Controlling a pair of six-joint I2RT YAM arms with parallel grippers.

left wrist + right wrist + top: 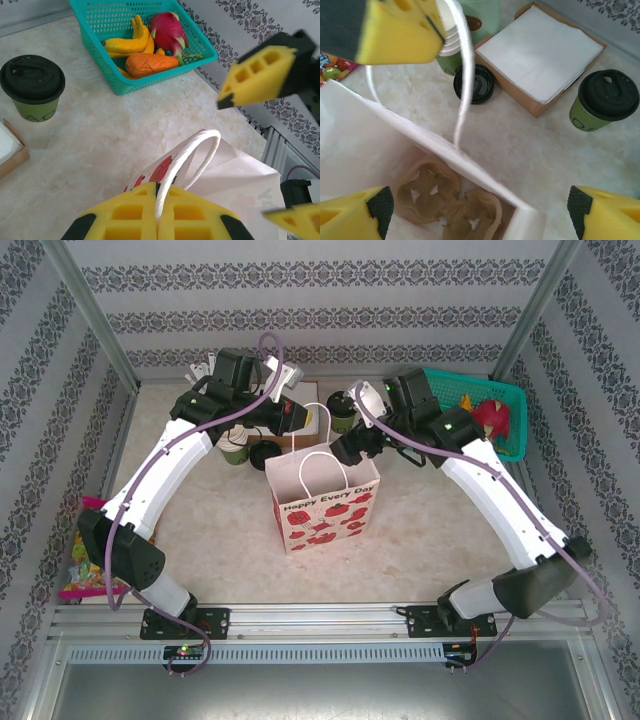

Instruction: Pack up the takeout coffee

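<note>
Right pincer (480, 210) gapes wide over bag (370, 145), takeout coffee (604, 100) ahead to its right; left pincer (156, 217) clamps handle (192, 150).

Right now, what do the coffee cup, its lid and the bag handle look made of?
Coffee cup: likely paper, matte olive green, faint print. Lid: probably plastic, black, moulded ridges, slight sheen. Bag handle: white twisted cord, perhaps paper or string.

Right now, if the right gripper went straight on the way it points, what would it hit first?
Likely the rim of the paper bag, or the cardboard cup carrier inside it; depth is unclear. The takeout coffee sits off to the side.
</note>
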